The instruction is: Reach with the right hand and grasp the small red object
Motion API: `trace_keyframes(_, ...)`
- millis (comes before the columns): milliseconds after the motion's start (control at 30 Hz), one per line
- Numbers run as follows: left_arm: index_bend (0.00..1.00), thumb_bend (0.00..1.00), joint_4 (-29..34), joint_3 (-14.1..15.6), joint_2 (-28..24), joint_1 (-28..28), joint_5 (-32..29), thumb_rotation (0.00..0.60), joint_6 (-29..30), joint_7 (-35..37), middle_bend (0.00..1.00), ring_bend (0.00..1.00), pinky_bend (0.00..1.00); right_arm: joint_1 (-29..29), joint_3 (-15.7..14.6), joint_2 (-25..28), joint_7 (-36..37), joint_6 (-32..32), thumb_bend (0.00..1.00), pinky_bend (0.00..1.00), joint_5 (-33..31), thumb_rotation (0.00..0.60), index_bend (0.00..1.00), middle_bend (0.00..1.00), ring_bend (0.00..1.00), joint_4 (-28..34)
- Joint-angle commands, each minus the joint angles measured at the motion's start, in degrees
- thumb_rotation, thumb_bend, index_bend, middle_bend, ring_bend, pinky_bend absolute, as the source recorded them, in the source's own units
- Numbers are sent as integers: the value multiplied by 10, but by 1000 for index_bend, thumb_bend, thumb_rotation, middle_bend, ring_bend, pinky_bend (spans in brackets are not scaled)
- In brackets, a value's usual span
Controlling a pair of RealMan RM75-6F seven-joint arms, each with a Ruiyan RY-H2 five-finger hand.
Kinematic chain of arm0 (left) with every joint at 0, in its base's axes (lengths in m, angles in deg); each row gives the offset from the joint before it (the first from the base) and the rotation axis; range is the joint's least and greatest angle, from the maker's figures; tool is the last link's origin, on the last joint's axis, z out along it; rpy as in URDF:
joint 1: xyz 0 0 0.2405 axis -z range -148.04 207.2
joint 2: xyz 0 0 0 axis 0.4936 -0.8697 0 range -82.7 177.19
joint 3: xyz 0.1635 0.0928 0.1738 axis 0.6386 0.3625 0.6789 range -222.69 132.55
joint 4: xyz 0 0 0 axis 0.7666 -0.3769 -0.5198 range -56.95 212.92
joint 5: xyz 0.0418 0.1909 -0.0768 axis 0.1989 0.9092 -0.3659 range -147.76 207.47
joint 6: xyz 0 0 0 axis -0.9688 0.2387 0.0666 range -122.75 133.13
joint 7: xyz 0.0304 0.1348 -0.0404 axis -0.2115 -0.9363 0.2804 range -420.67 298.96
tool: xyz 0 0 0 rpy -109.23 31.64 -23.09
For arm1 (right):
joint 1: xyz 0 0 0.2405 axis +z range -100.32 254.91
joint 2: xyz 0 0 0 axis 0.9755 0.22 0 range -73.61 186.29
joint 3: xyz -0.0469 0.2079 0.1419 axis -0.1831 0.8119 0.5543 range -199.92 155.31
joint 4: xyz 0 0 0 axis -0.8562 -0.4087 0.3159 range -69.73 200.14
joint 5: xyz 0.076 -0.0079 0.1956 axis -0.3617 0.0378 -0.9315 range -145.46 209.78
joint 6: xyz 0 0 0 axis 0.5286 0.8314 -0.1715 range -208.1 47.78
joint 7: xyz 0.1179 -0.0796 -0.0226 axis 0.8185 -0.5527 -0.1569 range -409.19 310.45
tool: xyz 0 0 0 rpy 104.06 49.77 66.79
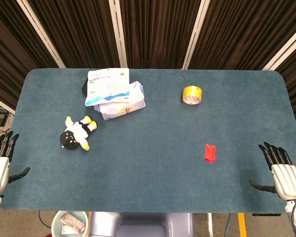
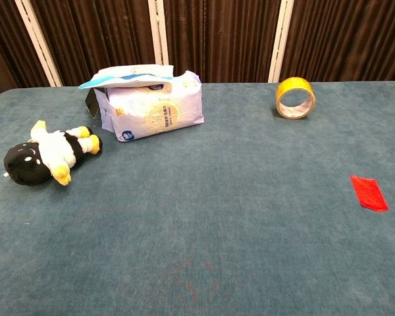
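Right hand (image 1: 285, 178) empty, fingers spread, wrist cut off; red object (image 1: 210, 152) apart.

dark curtains (image 1: 158, 29), blue table (image 1: 153, 168)

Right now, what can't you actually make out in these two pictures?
- Dark thing behind the white packs, head view: mostly hidden by them.
- Print on the packs: too small to read.
- Left hand, right hand: absent from the chest view.
- Bin contents, head view: cut off by the table and the frame's bottom edge.
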Motion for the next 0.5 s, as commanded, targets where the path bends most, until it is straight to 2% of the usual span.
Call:
trace_keyframes(33, 0, 51, -1, 1, 1, 1, 2, 600, -1, -1, 0, 0, 0, -1, 0, 0, 0, 2, 21, 0, 2, 600, 0, 0, 0, 0)
trace_keyframes(333, 0, 52, 6, 13, 1, 2, 28, 600, 3, 11, 0, 0, 0, -3, 1, -6, -1, 16, 22, 0, 10, 600, 7, 0, 0, -5)
trace_keyframes(433, 0, 51, 11, 19, -3, 0, 39, 600, 8, 19, 0, 0, 0, -8, 7, -16, 2, 36, 22, 0, 13, 600, 141, 0, 0, -13)
trace_keyframes(500, 0, 52, 11, 19, -3, 0, 41, 600, 9, 18, 0, 0, 0, -10, 14, -27, 9, 49, 33, 0, 14, 600, 274, 0, 0, -22)
